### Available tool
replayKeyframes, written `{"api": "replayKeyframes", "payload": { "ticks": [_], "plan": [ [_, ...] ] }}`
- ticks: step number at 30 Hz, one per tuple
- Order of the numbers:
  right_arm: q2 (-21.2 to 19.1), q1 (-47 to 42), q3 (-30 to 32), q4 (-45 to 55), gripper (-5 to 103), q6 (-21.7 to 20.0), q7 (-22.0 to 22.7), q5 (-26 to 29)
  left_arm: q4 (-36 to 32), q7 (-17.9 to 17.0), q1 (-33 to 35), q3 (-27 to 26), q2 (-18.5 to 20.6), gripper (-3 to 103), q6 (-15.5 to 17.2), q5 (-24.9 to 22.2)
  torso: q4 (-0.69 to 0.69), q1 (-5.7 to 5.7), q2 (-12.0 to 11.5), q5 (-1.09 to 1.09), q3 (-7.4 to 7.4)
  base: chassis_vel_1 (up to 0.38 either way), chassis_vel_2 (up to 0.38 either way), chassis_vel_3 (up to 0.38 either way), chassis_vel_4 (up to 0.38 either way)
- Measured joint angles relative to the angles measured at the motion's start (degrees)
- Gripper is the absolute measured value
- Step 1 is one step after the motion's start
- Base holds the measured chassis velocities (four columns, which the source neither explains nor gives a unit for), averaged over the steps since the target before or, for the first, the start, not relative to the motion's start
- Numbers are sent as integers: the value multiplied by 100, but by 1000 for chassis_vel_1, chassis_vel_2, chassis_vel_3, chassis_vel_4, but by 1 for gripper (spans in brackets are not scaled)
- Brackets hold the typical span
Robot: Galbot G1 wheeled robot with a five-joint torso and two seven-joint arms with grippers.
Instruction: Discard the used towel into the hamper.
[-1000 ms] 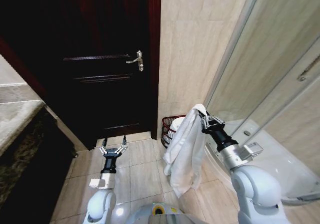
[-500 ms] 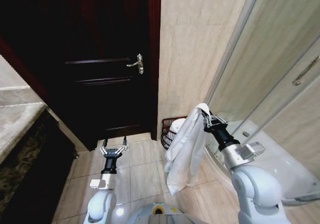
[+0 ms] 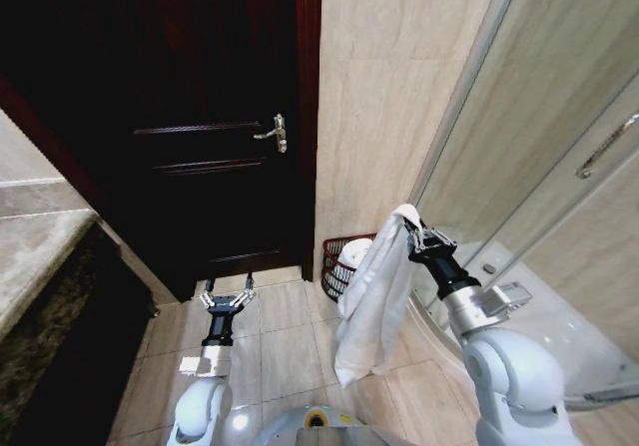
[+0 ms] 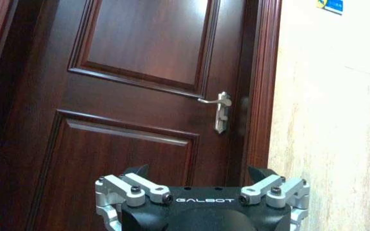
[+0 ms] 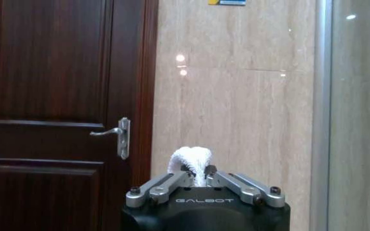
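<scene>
A white towel (image 3: 374, 301) hangs in a long fold from my right gripper (image 3: 407, 226), which is shut on its top edge; the pinched tip of the towel (image 5: 190, 159) sticks up between the fingers in the right wrist view. Behind the towel, in the corner by the beige wall, stands the hamper (image 3: 340, 264), a dark reddish-brown ribbed basket with something white inside, partly hidden by the cloth. My left gripper (image 3: 227, 294) hangs low over the floor tiles on the left, open and holding nothing.
A dark wooden door (image 3: 215, 137) with a metal lever handle (image 3: 274, 132) stands shut ahead. A glass shower enclosure (image 3: 539, 167) with a white base fills the right. A stone counter edge (image 3: 40, 246) runs along the left. Beige floor tiles (image 3: 285, 341) lie between.
The head view has shifted, so the door and handle sit lower in the picture. The towel hangs slightly more to the right, close in front of the hamper. The left arm has not moved.
</scene>
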Motion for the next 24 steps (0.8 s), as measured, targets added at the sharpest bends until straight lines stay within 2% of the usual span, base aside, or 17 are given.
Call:
{"api": "replayKeyframes", "payload": {
  "ticks": [7,13,16,17,20,21,24],
  "plan": [
    [-251,123,138,0,4,-165,275,301,-3,-3,30,7,-57,100,2,57,0,87,185,0,99,0,0,0,0],
    [-451,334,107,0,4,-422,692,542,-59,93,126,10,-40,100,-19,61,0,170,356,0,188,0,0,0,0],
    [-788,497,164,0,4,-479,942,797,-127,124,174,15,-40,100,-30,64,0,201,417,0,216,0,0,0,0],
    [-788,497,164,0,4,-479,942,797,-127,124,174,15,-40,100,-30,64,0,201,417,0,216,0,0,0,0],
    [-1262,778,354,1,4,-480,1115,1193,-144,127,201,27,-62,100,-86,94,0,207,431,0,221,0,0,0,0],
    [-1262,778,354,1,4,-480,1115,1193,-144,127,201,27,-62,100,-86,94,0,207,431,0,221,0,0,0,0],
    [-1767,1348,447,-140,4,-496,1265,1705,-76,125,207,25,-93,100,-147,152,-1,206,428,-3,218,0,0,0,0]
  ]
}}
